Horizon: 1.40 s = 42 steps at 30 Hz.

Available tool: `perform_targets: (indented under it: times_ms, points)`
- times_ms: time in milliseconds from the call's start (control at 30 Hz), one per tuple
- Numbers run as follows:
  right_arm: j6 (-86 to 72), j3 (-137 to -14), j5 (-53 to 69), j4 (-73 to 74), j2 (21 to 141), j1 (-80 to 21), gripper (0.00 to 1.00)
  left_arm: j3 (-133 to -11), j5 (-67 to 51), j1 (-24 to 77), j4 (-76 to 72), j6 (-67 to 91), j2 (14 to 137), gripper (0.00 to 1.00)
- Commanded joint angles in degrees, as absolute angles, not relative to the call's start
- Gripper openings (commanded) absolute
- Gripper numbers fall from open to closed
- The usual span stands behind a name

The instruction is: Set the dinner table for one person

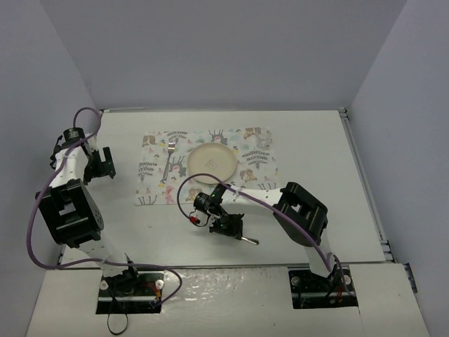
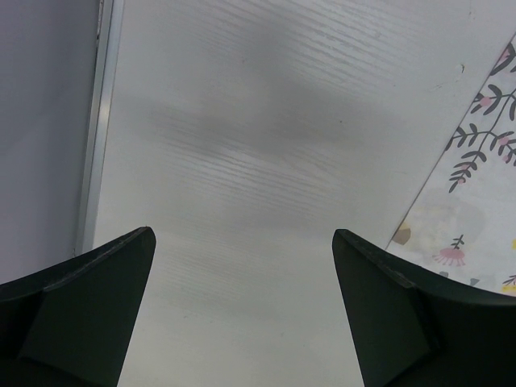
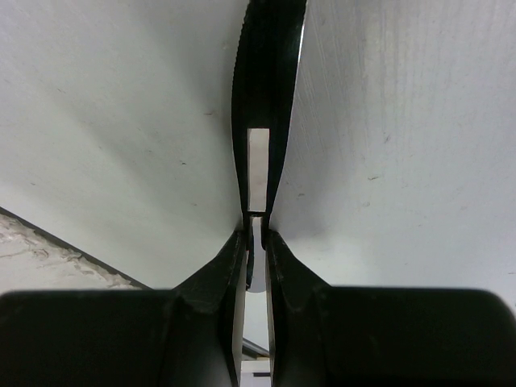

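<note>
Filling most of the overhead view, the off-white bench point(image 1: 316, 154) has thin metal edging and carries everything else. On its far middle lies a white cloth mat point(image 1: 151, 189) printed with pastel animals and plants.

The right arm point(image 1: 303, 210) rises from its base at the near right and folds at a raised elbow. Its forearm reaches left along the mat's near edge, and its wrist bends back toward the near side. The left arm point(image 1: 66, 210) stands folded at the left side of the bench, with its wrist just beyond the mat's left edge.

A round cream plate point(image 1: 212, 161) sits on the mat, slightly right of the mat's centre.

The right claw point(image 1: 230, 228) is low over bare bench, between the mat and the near edge. In the wrist view its fingers point(image 3: 282, 266) are drawn almost together, pinching a thin metal table knife point(image 3: 262, 97) seen flat-on. The blade runs straight out ahead of the fingertips, with fine teeth along one side. From above, a short length of the knife point(image 1: 247, 240) pokes out toward the near right. Whether it is clear of the surface cannot be told.

The left claw point(image 1: 104, 163) holds nothing. Its two dark fingers point(image 2: 89, 306) stand wide apart over bare bench, with a corner of the mat showing at the right of its wrist view.

A fork point(image 1: 168, 158) lies on the mat just left of the plate, roughly aligned near to far.
</note>
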<state>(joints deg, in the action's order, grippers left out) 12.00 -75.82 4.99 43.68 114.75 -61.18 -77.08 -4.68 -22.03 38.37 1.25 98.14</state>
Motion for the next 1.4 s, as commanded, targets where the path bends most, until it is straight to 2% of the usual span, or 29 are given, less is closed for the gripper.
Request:
perform_targets:
  times_ms: [0, 200, 267, 467, 800, 1033, 1267, 1367]
  points:
    - [12.8, -72.2, 7.4, 35.5, 118.0, -62.6, 0.00, -77.3, -5.2, -23.0, 35.9, 0.1, 96.9, 0.90]
    - [11.2, -69.7, -4.7, 33.8, 108.1, -61.6, 0.00, -76.9, -5.3, -23.5, 35.6, 0.1, 96.4, 0.90]
    - [10.4, -70.1, -3.8, 33.9, 106.3, -60.0, 0.00, -77.0, -5.5, -23.5, 35.5, 0.1, 96.3, 0.90]
    - [7.6, -75.4, 4.6, 34.2, 102.0, -44.0, 0.00, -78.4, -5.9, -23.6, 36.5, 0.9, 96.6, 0.90]
    - [5.3, -83.5, 4.7, 35.1, 95.0, -41.7, 0.00, -80.3, -5.6, -23.5, 38.8, 1.0, 95.3, 0.90]
    - [1.8, -93.7, 7.5, 32.7, 101.3, -36.7, 0.00, -81.6, -6.0, -23.6, 40.6, 1.3, 94.9, 0.90]
    - [-8.4, -103.9, 13.5, 28.8, 110.9, -27.6, 0.00, -81.4, -5.1, -23.6, 41.6, 0.4, 94.3, 0.90]
    - [-10.8, -105.2, 13.9, 27.7, 114.7, -25.4, 0.00, -81.4, -4.9, -23.6, 41.7, 0.1, 94.4, 0.90]
